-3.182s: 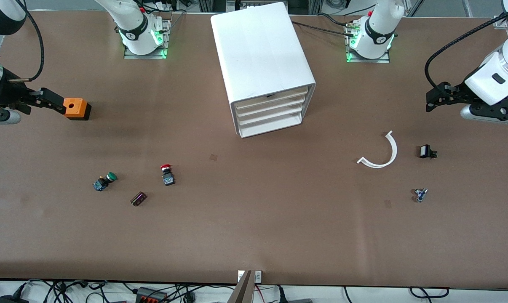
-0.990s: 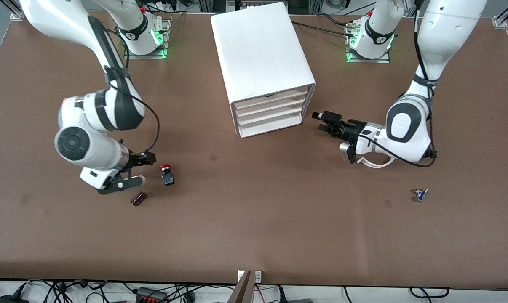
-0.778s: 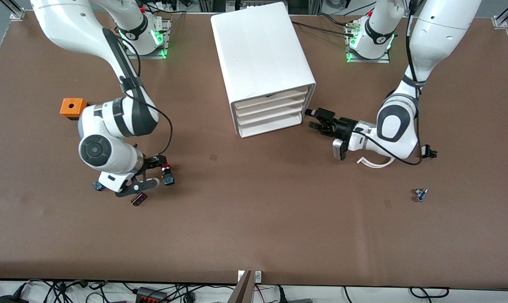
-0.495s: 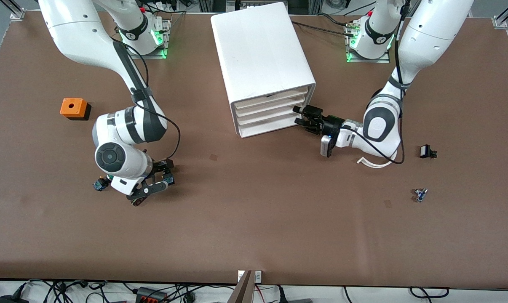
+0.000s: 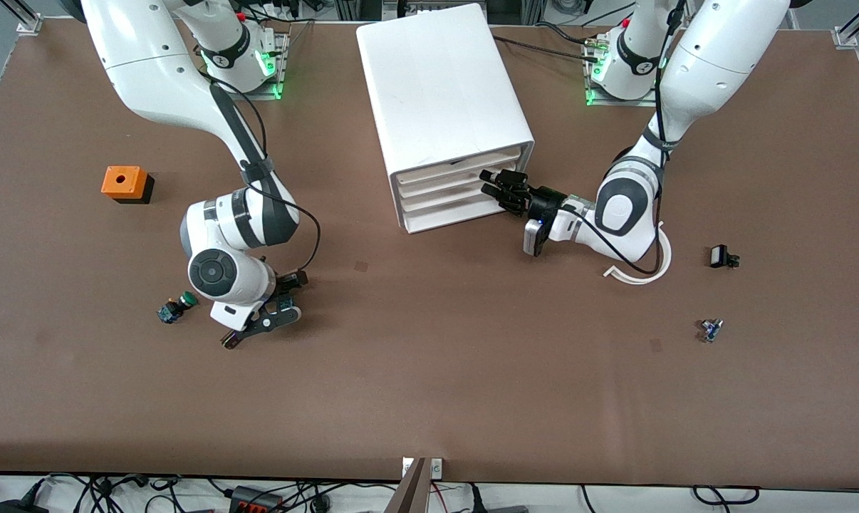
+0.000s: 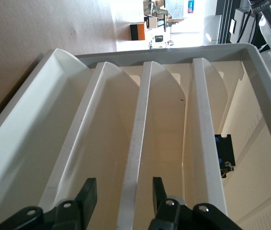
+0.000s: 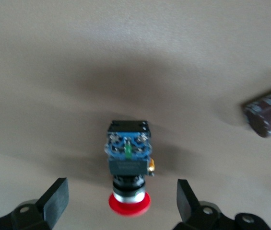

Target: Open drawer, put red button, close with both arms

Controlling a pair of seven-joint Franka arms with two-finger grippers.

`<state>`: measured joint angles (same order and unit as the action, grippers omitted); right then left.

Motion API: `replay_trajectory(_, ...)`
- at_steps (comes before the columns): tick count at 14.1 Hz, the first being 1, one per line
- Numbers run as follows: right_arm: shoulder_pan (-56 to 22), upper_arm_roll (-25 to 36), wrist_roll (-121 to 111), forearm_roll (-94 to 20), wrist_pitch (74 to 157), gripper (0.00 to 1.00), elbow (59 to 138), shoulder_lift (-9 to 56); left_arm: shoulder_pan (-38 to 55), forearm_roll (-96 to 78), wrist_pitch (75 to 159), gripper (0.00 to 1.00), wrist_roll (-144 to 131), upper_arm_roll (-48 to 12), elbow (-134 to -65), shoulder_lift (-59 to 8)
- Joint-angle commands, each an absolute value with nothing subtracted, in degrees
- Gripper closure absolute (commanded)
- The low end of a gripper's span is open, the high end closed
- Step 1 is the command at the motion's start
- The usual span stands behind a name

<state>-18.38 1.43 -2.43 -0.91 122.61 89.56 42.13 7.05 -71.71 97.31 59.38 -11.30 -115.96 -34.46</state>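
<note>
My right gripper (image 7: 121, 203) hung low over tabletop (image 5: 429, 370), jaws spread wide, red button (image 7: 128, 165) lying between fingers (image 7: 53, 199), not gripped. Small dark cylinder part (image 7: 268, 116) lay nearby. My left gripper (image 6: 123, 201) sat at front of white cabinet (image 5: 444, 107), jaws open astride edge of one drawer (image 6: 135, 143) in stack, not clamped. Drawers looked pushed in. Green button (image 5: 176, 306) rested beside right arm.

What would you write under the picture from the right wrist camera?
Open right gripper hovers over the red button lying on the brown table, a dark cylindrical part nearby.
</note>
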Motion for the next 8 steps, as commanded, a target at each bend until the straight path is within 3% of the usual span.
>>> replay_trajectory(1,-18.2,1.1,-2.4,-3.3,124.4,0.0,88.1,44.5,6.9,-73.6,96.9,0.59,60.4,-12.5,-117.3,-34.4)
replay_trajectory(3,-18.2,1.1,-2.4,-3.3,125.6,0.0,88.1,44.7,6.9,-74.4,96.9,0.6,60.2,-13.2,-118.3,-34.4)
replay_trajectory(5,-17.9,1.1,-2.7,-3.3,125.7,0.01,88.1,45.2,6.9,-74.4,96.9,0.8,60.4,-13.6,-118.2,-34.4)
replay_trajectory(7,-18.0,1.1,-3.2,-3.3,125.6,0.27,88.1,45.2,6.2,-74.4,96.7,0.97,60.5,-13.5,-117.7,-34.3)
replay_trajectory(8,-17.9,1.1,-3.3,-3.2,125.6,0.52,88.1,45.2,6.2,-74.4,96.7,0.98,60.5,-13.4,-117.4,-34.3)
